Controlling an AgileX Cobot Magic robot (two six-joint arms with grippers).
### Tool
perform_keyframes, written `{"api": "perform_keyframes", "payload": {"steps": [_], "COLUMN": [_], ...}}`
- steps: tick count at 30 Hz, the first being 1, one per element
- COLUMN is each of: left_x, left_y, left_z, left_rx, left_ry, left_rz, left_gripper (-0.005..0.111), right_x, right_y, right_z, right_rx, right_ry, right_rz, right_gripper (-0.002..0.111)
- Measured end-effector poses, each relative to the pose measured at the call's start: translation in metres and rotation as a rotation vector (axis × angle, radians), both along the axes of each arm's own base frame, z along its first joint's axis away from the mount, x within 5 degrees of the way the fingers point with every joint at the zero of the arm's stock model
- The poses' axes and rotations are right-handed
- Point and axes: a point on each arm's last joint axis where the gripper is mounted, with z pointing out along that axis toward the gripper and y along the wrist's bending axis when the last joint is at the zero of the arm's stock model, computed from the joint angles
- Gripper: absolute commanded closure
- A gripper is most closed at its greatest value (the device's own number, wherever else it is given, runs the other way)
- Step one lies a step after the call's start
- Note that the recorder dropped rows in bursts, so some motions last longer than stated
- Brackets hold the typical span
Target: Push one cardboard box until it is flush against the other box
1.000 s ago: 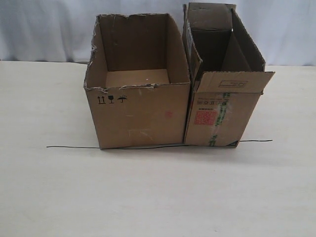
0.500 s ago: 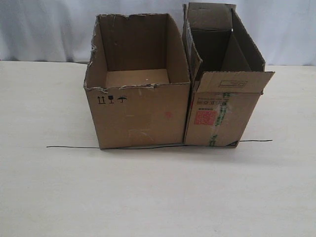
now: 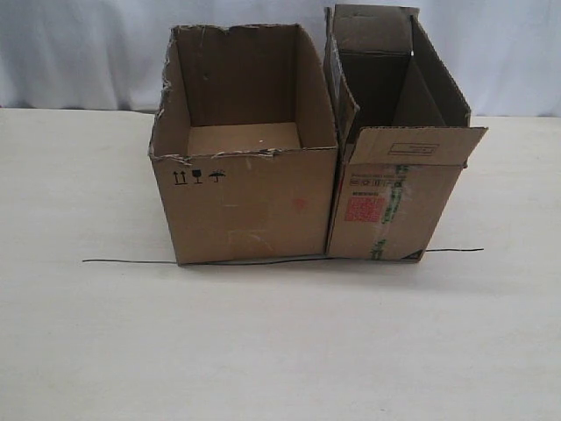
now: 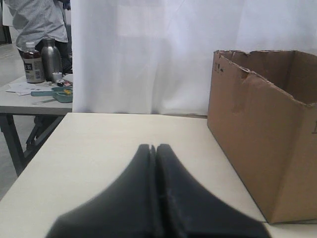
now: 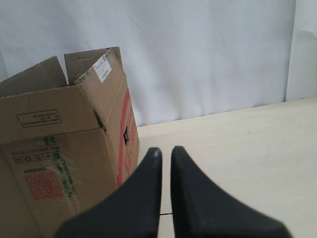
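Note:
The narrower cardboard box [image 3: 394, 210], with a red label and green-striped tape, stands right of the other box [image 3: 245, 206], the wider carton with torn top edges and black symbols. Their facing sides touch, with no gap visible along the front. Neither gripper appears in the exterior view. My left gripper [image 4: 153, 147] is shut and empty, hovering over the table beside the wider box [image 4: 262, 144] and apart from it. My right gripper [image 5: 166, 149] is shut with only a thin slit between its fingers, holding nothing, near the narrower box [image 5: 59, 163] and not touching it.
A thin black line [image 3: 131, 261] runs across the pale table [image 3: 280, 351] along the boxes' front edges. A white curtain [image 3: 88, 53] hangs behind. In the left wrist view a side table with bottles [image 4: 34, 62] and a person [image 4: 37, 20] are beyond the table's edge.

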Motion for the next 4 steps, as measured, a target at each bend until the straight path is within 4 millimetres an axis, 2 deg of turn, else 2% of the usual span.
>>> {"api": "perform_keyframes", "payload": {"steps": [4], "left_x": [0.0], "left_y": [0.0], "left_z": [0.0], "left_rx": [0.0], "left_ry": [0.0], "left_rz": [0.0], "left_gripper": [0.107], "right_x": [0.0], "right_y": [0.0], "right_z": [0.0], "right_rx": [0.0], "right_ry": [0.0], "right_rz": [0.0], "right_gripper": [0.103]}}
